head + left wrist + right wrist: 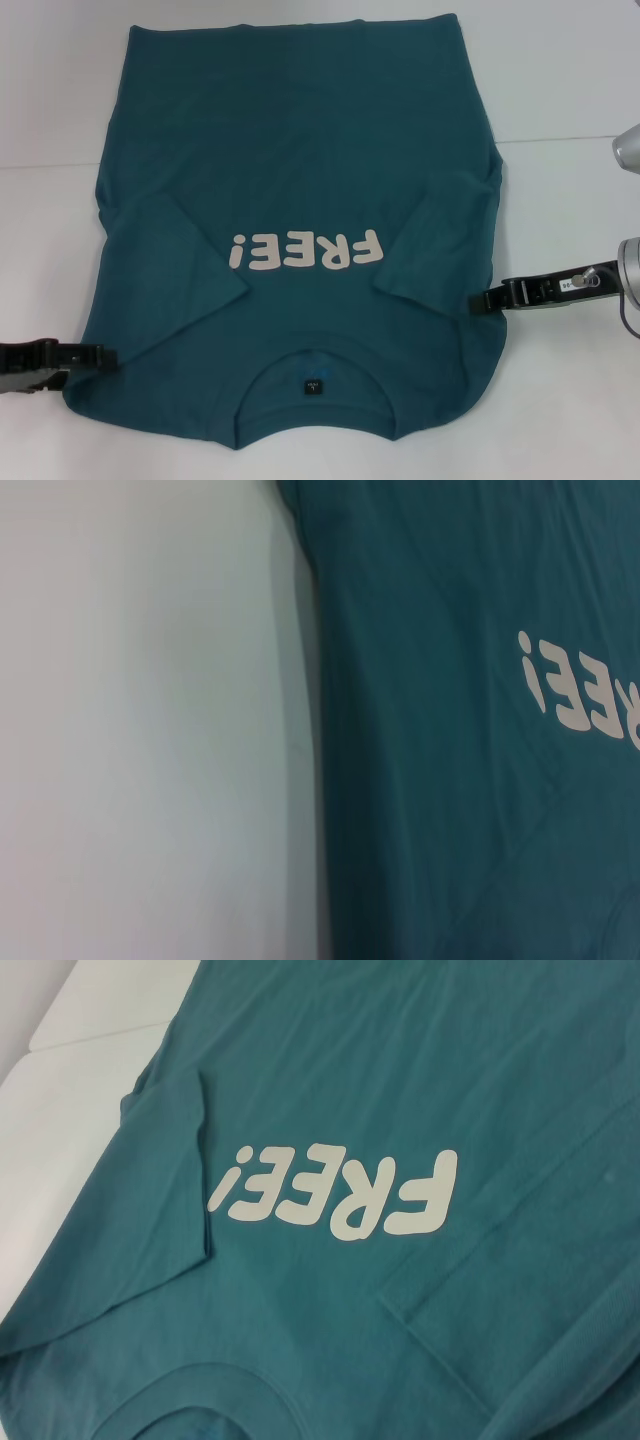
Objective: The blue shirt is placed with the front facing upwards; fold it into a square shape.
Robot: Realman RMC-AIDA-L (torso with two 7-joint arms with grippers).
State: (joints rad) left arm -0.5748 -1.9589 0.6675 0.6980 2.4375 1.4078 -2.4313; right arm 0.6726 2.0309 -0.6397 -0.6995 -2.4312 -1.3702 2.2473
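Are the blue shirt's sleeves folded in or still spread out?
Folded in: both sleeves of the blue shirt lie over the body, flanking the FREE! lettering; the body itself is spread flat, not yet squared.

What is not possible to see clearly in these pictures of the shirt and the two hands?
- Left hand: in the head view the picture's edge cuts off the arm behind it; whether the hand itself is open is unclear.
- Right hand: its tip meets the blue shirt; no grip can be confirmed.
- Neck label: its text is too small in the head view.
- Neither wrist view shows its own hand.
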